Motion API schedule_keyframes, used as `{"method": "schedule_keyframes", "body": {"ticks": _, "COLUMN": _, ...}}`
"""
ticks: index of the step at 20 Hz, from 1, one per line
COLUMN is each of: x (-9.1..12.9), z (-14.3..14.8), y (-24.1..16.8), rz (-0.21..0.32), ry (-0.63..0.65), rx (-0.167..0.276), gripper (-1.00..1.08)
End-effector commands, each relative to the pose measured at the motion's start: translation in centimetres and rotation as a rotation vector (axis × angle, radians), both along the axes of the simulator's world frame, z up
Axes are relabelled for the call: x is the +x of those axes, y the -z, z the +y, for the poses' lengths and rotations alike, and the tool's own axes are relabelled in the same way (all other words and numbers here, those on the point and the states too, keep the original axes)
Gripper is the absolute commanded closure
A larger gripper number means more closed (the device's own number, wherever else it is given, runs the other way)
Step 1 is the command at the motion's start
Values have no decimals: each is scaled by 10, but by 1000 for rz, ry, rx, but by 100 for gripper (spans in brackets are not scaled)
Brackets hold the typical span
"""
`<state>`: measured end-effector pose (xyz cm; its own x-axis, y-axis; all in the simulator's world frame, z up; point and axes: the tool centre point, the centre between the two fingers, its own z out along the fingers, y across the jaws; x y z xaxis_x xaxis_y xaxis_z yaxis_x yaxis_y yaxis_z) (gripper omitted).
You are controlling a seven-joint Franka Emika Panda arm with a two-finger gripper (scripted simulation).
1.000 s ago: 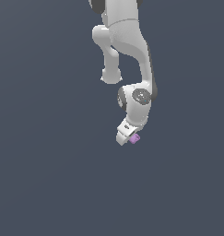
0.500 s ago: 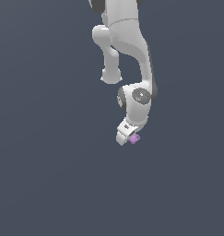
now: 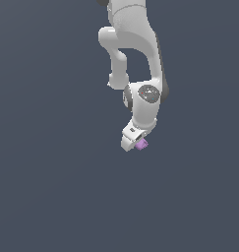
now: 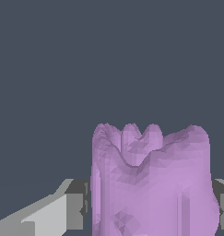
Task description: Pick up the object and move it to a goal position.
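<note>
The white robot gripper [image 3: 134, 141] is closed on the small light-purple lumpy block [image 3: 141, 144], which sits between its grey fingers [image 4: 76, 203].

Legible text, labels, brands, numbers, signs: none in the exterior view, none in the wrist view.
</note>
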<state>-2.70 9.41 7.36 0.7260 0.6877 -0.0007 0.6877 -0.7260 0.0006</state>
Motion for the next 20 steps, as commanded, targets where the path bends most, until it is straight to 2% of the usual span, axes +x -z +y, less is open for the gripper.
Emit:
{"method": "schedule_keyframes", "body": {"ticks": 1, "x": 0, "z": -6, "y": -18, "rz": -1, "ry": 0, "rx": 0, "gripper": 108}}
{"method": "schedule_keyframes", "body": {"ticks": 20, "x": 2, "z": -74, "y": -210, "rz": 0, "ry": -2, "rx": 3, "gripper": 108}}
